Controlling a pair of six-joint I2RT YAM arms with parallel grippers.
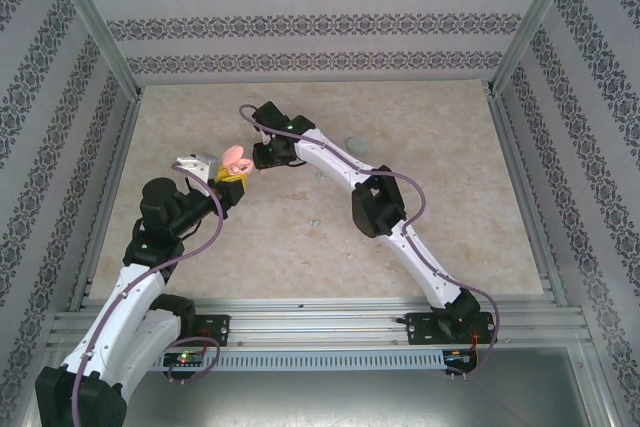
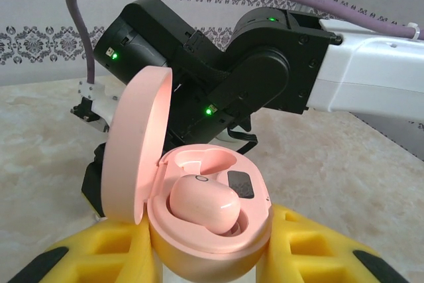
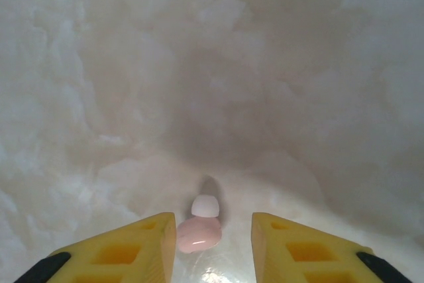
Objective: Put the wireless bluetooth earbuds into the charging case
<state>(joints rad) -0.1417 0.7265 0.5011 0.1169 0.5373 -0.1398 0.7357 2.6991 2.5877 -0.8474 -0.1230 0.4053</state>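
What a sight: the pink charging case [image 2: 218,236] sat gripped in the left claw [image 2: 209,260], wide open, its lid [image 2: 136,150] standing upright at the case's nine o'clock. One pink earbud [image 2: 202,205], glossy and rounded, rested in the tray, with a dark contact patch bare at its two o'clock. From above, the case hung at about ten o'clock of the surface [image 3: 199,64] middle. The second pink earbud [image 3: 199,233] lay loose on that surface, white tip pointing to twelve o'clock, between the spread fingers [image 3: 119,253] of the right claw [image 3: 213,240], nearer the nine o'clock one.
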